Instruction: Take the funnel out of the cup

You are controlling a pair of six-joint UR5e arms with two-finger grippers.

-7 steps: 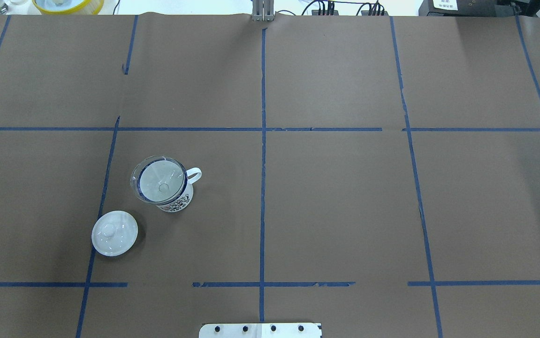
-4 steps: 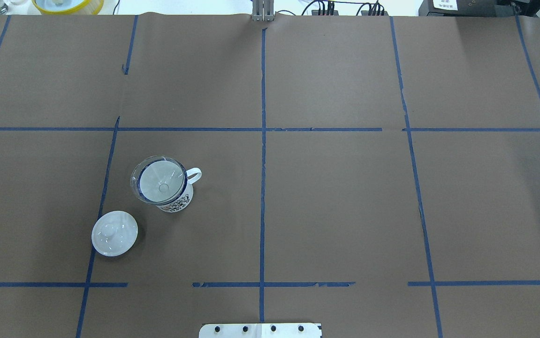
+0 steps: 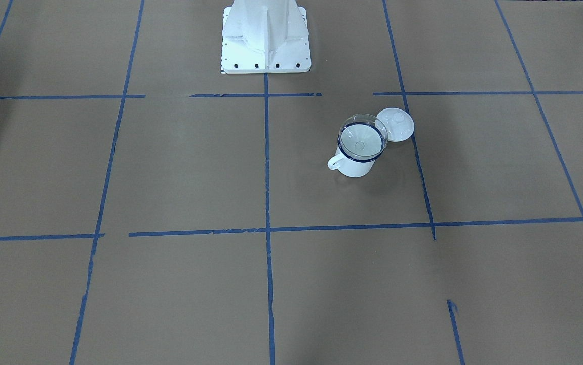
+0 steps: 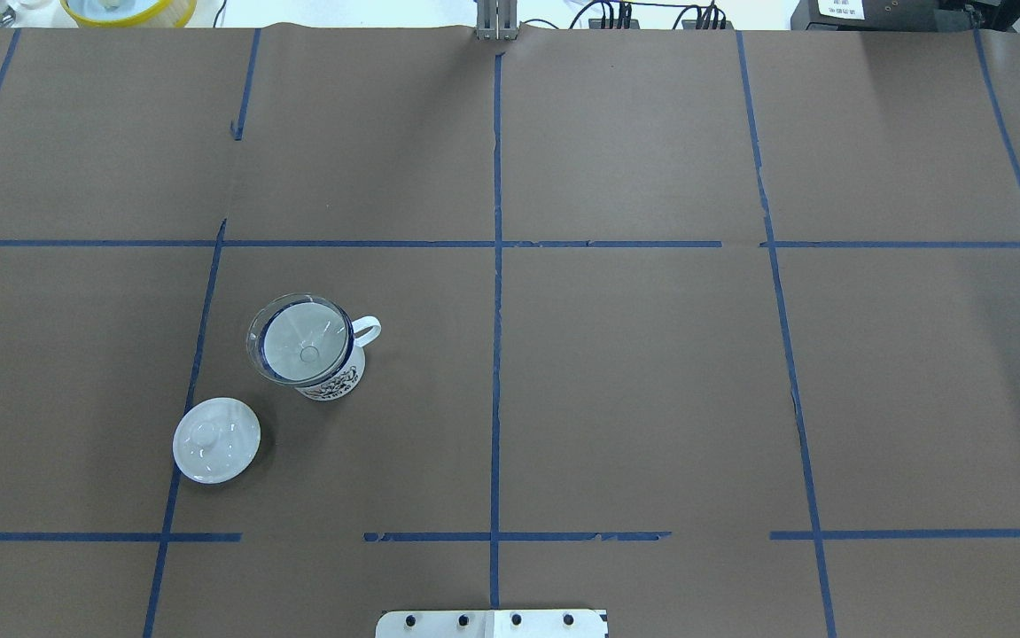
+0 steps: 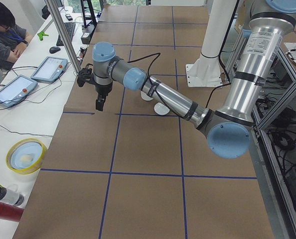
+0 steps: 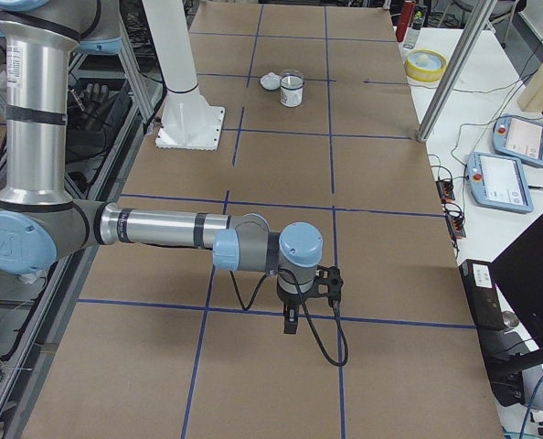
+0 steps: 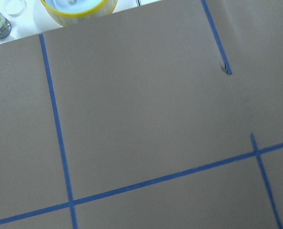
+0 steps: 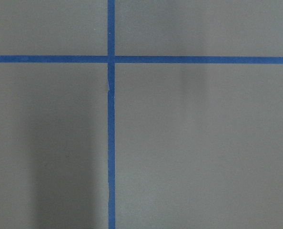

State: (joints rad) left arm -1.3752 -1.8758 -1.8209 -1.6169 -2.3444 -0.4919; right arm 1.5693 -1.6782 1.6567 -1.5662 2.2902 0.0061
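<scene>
So the funnel is sitting in the cup, on the left half of the table, in the nearer part. Its clear rim overhangs the cup's blue edge a bit. Neither of my arms is anywhere close. My left gripper hangs out over the far left part of the table, and my right gripper is way off on the right side. Both only show up in the side cameras, but my fingers are wide apart on both.

What worries me:
- The funnel is see-through, so I could misjudge the rim and pinch air or scrape the cup.
- If I lift it tilted, I reckon the spout catches inside and the cup tips or comes up with it. It looks light.
- The white lid lies just beside the cup, on its near-left side. Coming in low from there, I'd probably knock it.

The cup handle sticks out to the right. Otherwise there's a yellow bowl off the far-left edge, not a problem.
</scene>
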